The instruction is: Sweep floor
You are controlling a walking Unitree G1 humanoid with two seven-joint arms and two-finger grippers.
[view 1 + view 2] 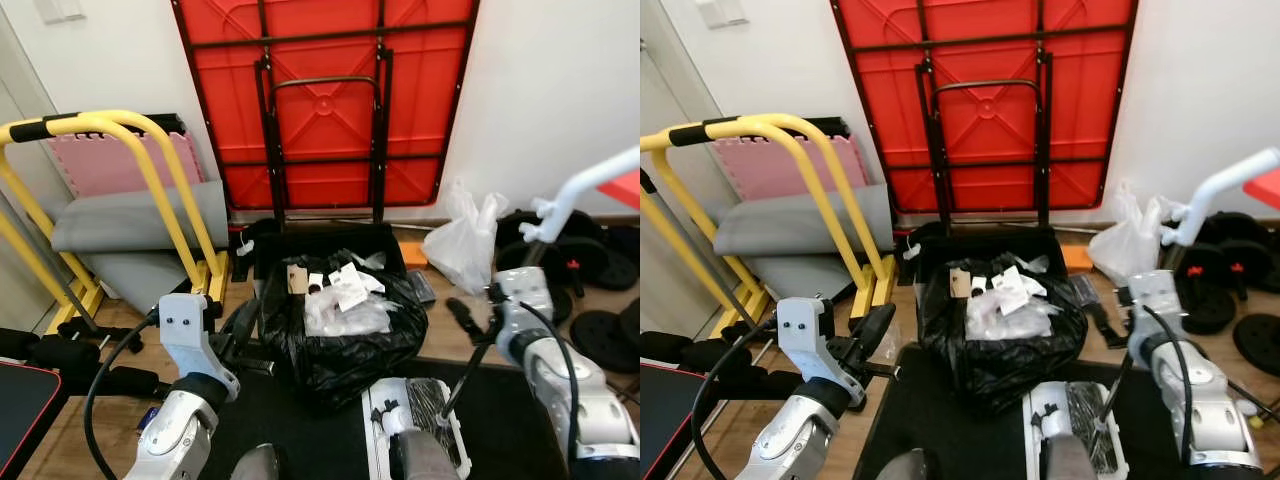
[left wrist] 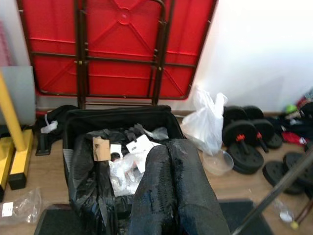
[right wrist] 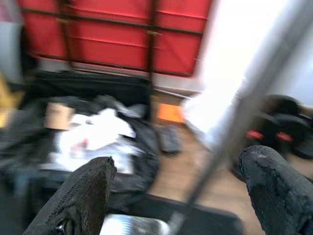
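Note:
A black bin bag [image 1: 340, 340] stands open on the floor ahead, holding white paper scraps and clear plastic [image 1: 345, 300]. Just in front of it, a white and grey sweeper head [image 1: 415, 425] lies on a dark mat [image 1: 500, 420]. A thin dark pole [image 1: 468, 360] rises from the head toward my right gripper [image 1: 478, 312]. In the right wrist view the right gripper [image 3: 178, 164] is open, and the blurred pole [image 3: 230, 132] passes between its wide-spread fingers. My left gripper [image 1: 240, 322] hovers left of the bag; its fingers [image 2: 168, 152] are shut with nothing held.
A folded red table [image 1: 325, 100] leans on the wall behind the bag. Yellow rails [image 1: 150, 170], grey pads and a pink mat stand at the left. At the right are a white plastic bag [image 1: 462, 245], black weight plates [image 1: 590, 260] and a white curved bar [image 1: 585, 190].

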